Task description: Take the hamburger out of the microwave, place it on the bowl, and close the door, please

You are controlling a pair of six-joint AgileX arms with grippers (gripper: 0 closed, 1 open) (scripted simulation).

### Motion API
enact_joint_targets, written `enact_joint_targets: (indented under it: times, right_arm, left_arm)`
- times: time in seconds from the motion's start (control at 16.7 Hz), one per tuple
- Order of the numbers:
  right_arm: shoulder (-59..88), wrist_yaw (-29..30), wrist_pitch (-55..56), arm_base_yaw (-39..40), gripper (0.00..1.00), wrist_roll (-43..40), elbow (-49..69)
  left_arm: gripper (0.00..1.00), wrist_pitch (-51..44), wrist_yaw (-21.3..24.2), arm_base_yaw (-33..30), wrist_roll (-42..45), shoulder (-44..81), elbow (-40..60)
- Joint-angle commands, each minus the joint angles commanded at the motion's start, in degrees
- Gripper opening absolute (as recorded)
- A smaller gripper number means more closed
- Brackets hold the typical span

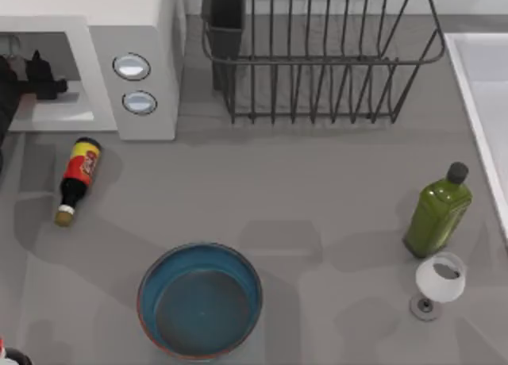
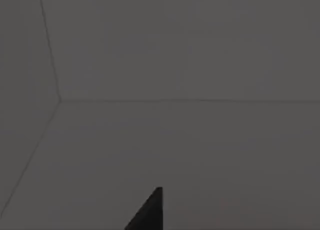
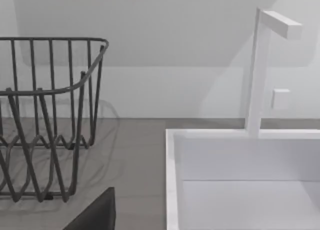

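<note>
Left tool (image 1: pixel 36 73) set inside the open cavity of the microwave (image 1: pixel 143 16), just past its front edge. Spread or pressed together: cannot tell. In the left wrist view, plain grey cavity walls and floor ahead. Hamburger judged to be somewhere in the microwave, hidden under its roof.

For the step in hand, probably the grasp:
- Keep the tool low and level, clear of the cavity roof and side wall.
- Close gently on the sides of the bun, since a soft thing squashes or slips under a hard pinch.
- Draw straight out of the microwave before turning.
- Pass over the sauce bottle (image 1: pixel 77 178) lying on the surface (image 1: pixel 317 190) just in front of the microwave.
- Set down in the bowl (image 1: pixel 143 290), farther in front of the microwave.

Door last.

Right tool (image 3: pixel 95 215) parked well away from the microwave, beyond the dish rack (image 3: pixel 50 115) by the sink (image 3: pixel 172 155) — state cannot be told.
</note>
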Motion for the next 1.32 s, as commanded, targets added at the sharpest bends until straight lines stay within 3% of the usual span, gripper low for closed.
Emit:
enact_joint_targets:
  times: [0.3, 0.54, 1.02, 1.32]
  right_arm:
    - [0.0, 0.0, 0.0, 0.0, 1.0, 0.0, 0.0]
    - [0.0, 0.0, 0.0, 0.0, 1.0, 0.0, 0.0]
    - [0.0, 0.0, 0.0, 0.0, 1.0, 0.0, 0.0]
    - [0.0, 0.0, 0.0, 0.0, 1.0, 0.0, 0.0]
  left_arm:
    - [0.0, 10.27, 1.81, 1.72, 0.53, -6.18, -16.69]
    - [0.0, 14.72, 2.97, 1.8, 0.75, -8.09, -24.55]
    - [0.0, 14.5, 3.03, 1.68, 0.88, -8.68, -25.33]
    - [0.0, 6.57, 2.88, 1.87, 0.92, -16.73, -25.15]
